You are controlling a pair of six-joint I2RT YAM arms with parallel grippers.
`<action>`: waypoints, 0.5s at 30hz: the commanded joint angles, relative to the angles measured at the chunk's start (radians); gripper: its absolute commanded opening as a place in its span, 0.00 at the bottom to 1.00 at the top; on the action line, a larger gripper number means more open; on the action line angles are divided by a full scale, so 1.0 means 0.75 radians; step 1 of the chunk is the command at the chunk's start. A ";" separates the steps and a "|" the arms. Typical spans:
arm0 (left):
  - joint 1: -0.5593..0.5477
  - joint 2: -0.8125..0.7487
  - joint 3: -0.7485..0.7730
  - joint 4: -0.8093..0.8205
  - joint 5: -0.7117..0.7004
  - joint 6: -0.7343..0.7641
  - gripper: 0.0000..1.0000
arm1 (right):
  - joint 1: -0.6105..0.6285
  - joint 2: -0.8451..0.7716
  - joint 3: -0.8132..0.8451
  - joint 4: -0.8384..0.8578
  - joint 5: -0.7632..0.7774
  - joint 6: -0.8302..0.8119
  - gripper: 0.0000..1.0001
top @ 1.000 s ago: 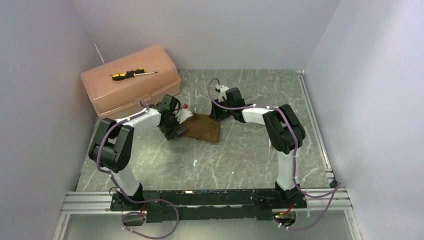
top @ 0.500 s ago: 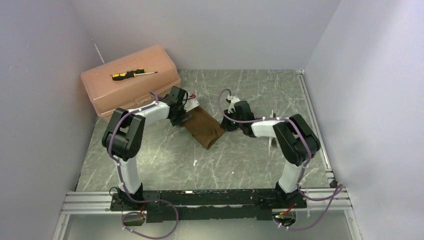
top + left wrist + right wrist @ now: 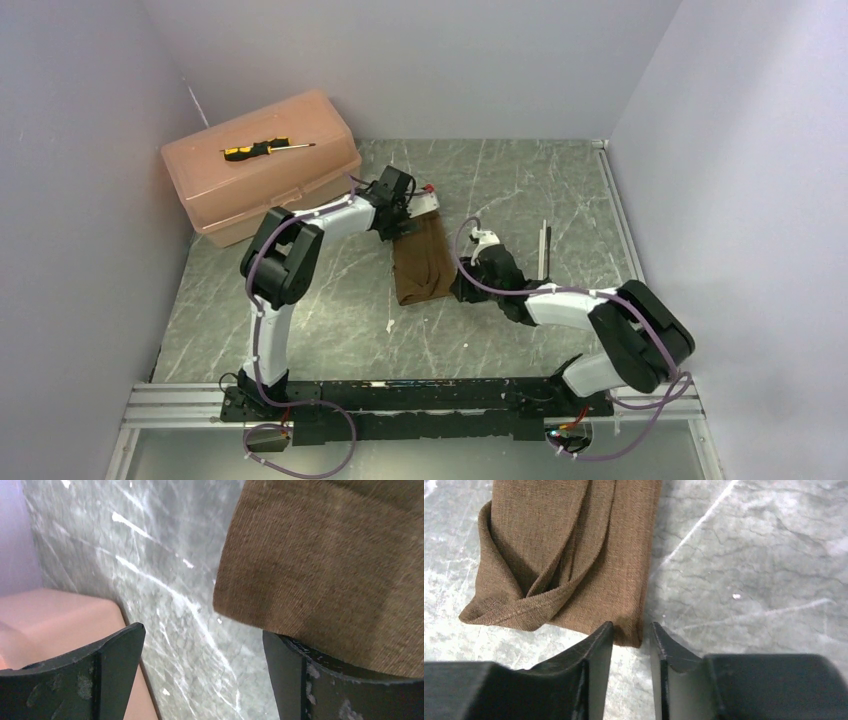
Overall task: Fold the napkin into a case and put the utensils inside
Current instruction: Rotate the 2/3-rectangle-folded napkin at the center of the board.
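Two arms reach in over my grey marbled table (image 3: 330, 300), one at each end of the napkin (image 3: 420, 262). The napkin lies near the middle of the table as a narrow brown oblong, its long axis running away from the arm bases, folded over itself; in the right wrist view I see loose folds gathered toward its near left corner and a straight edge down its right side. My left gripper (image 3: 202, 680) sits at the far end of the napkin with its jaws spread wide apart; one finger (image 3: 345, 680) lies at or under the cloth's edge, the other over bare table beside the pink box (image 3: 255, 165), and nothing is pinched between them. My right gripper (image 3: 630, 672) is at the napkin's near right corner, its fingers drawn close together with only a slim gap, the corner of the cloth sitting just at the tips; I cannot tell whether they actually nip the fabric. A thin grey utensil (image 3: 545, 250) lies on the table to the right of the napkin, well apart from it and outside the cloth; I cannot make out its details. A screwdriver (image 3: 265, 150) with a yellow and black handle rests on the lid of the pink box in the far left corner.
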 commanded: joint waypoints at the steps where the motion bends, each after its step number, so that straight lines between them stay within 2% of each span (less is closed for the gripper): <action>1: -0.013 0.037 0.097 -0.066 0.071 0.010 0.94 | 0.005 -0.125 -0.012 -0.073 0.151 0.063 0.42; 6: 0.005 -0.097 0.123 -0.130 0.099 -0.036 0.94 | -0.009 -0.219 0.154 -0.176 0.226 -0.027 0.62; 9: 0.009 -0.210 0.130 -0.118 0.040 -0.089 0.94 | -0.061 -0.158 0.288 -0.170 0.157 -0.064 0.62; 11: 0.029 -0.288 0.146 -0.123 0.011 -0.140 0.94 | -0.105 -0.069 0.393 -0.170 0.053 -0.072 0.52; 14: 0.120 -0.385 0.227 -0.255 0.120 -0.308 0.94 | -0.138 0.090 0.579 -0.206 -0.081 -0.085 0.18; 15: 0.142 -0.399 0.269 -0.353 0.181 -0.333 0.94 | -0.138 0.152 0.640 -0.216 -0.133 -0.095 0.11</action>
